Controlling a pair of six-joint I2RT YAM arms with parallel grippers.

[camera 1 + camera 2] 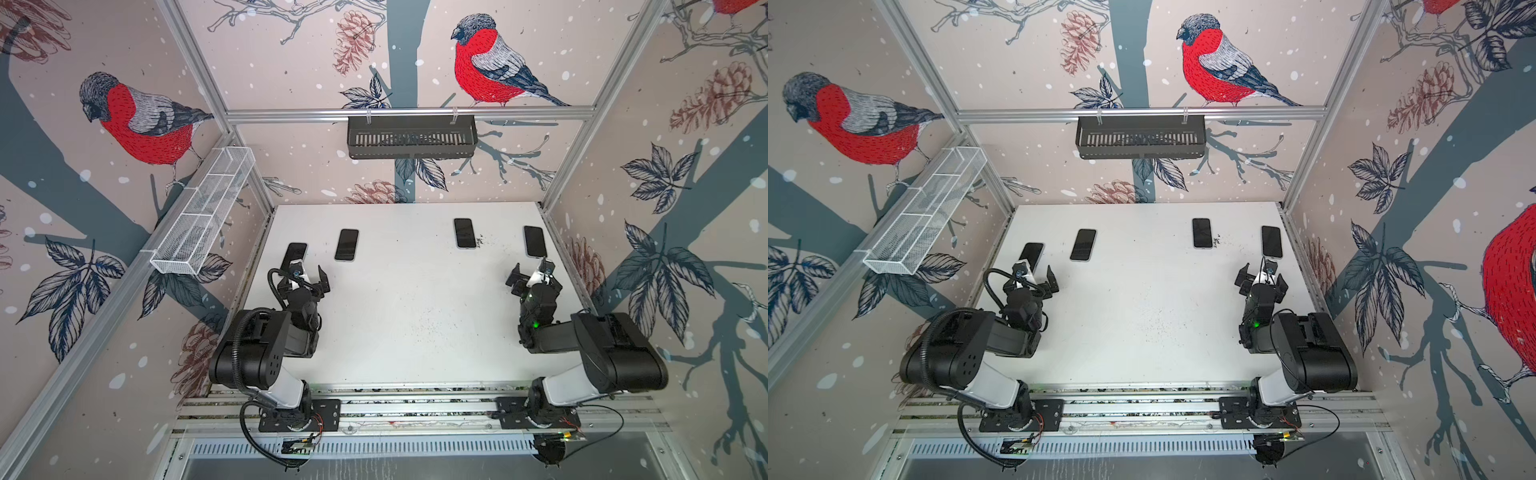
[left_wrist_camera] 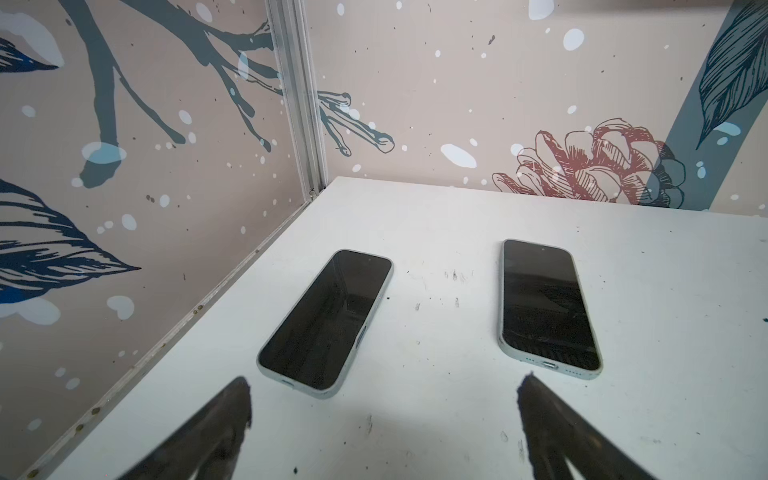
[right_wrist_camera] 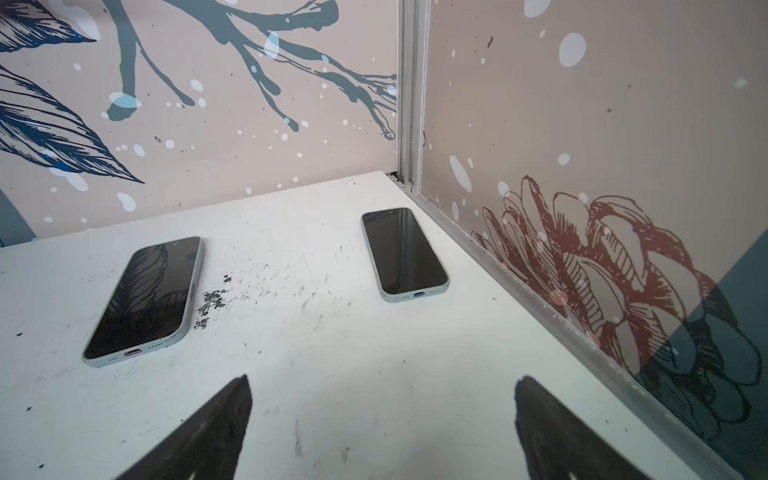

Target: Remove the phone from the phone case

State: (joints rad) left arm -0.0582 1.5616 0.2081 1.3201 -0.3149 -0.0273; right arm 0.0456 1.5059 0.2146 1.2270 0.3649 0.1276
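Nearby: four phones [image 1: 464,233], black debris [image 1: 480,240] (beside one).

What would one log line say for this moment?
stage: not started; left gripper: open, empty; right gripper: open, empty; phones: four, untouched on table

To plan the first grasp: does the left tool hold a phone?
No, the left tool is open and empty; the phone by the wall and its neighbour lie free on the table.
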